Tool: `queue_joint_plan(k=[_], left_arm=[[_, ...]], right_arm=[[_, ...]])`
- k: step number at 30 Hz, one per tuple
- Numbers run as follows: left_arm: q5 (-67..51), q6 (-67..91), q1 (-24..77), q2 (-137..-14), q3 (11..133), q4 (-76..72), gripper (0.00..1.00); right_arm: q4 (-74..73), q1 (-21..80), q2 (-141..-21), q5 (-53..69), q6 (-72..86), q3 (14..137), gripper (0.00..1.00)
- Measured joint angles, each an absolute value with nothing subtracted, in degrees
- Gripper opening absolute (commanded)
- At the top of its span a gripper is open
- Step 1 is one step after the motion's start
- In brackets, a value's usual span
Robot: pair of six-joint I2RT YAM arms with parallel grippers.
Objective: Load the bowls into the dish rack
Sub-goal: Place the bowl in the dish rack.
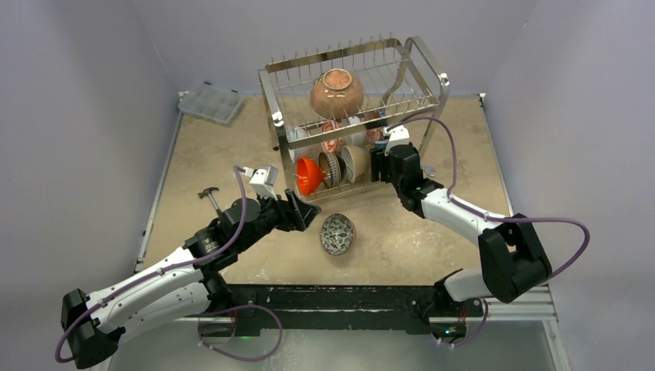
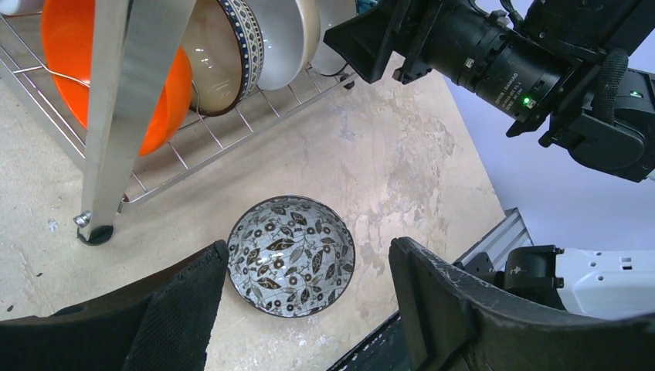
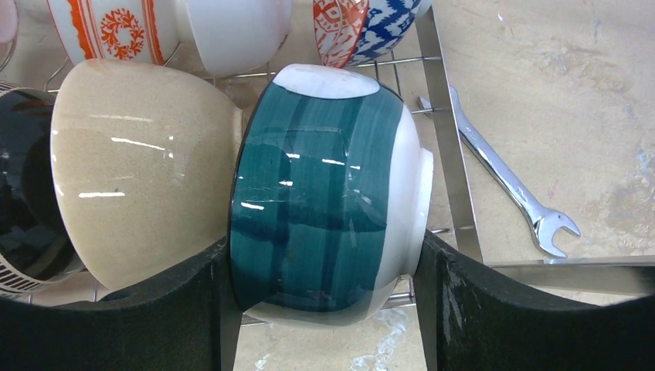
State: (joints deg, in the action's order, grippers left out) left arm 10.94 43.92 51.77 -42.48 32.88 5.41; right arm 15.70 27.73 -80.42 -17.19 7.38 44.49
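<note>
— So, where was the teal bowl (image 3: pixel 317 193)?
— On its side on the lower tier of the rack (image 2: pixel 116 108), against a beige bowl (image 3: pixel 139 170). The right gripper (image 3: pixel 323 259) clamped it, one finger at the rim, the other at the foot.
— And the left gripper (image 2: pixel 307 255)?
— Jaws wide apart, holding nothing, above the leaf bowl (image 2: pixel 291 259), which sat upright on the table (image 1: pixel 432 232) in front of the rack.
— Anything hard to see?
— From above, the right gripper hid most of the teal bowl. The wrist view cut off the bowls behind it. A wrench (image 3: pixel 510 178) lay beside the rack.
</note>
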Motion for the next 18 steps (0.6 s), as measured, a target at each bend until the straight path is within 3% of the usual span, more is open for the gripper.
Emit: queue_joint_plan(k=[13, 15, 18], left_arm=[[10.92, 43.97, 51.77, -42.65, 32.86, 5.23, 0.75], [10.92, 43.99, 51.77, -42.65, 32.86, 5.21, 0.75], [10.92, 43.99, 51.77, -42.65, 32.86, 5.21, 0.75]], right_arm=[[16.97, 27.86, -81.54, -18.96, 5.61, 44.51, 0.06], [17.96, 27.86, -82.32, -18.98, 5.63, 44.62, 0.15], [18.87, 27.88, -83.50, -19.14, 5.56, 45.04, 0.37]])
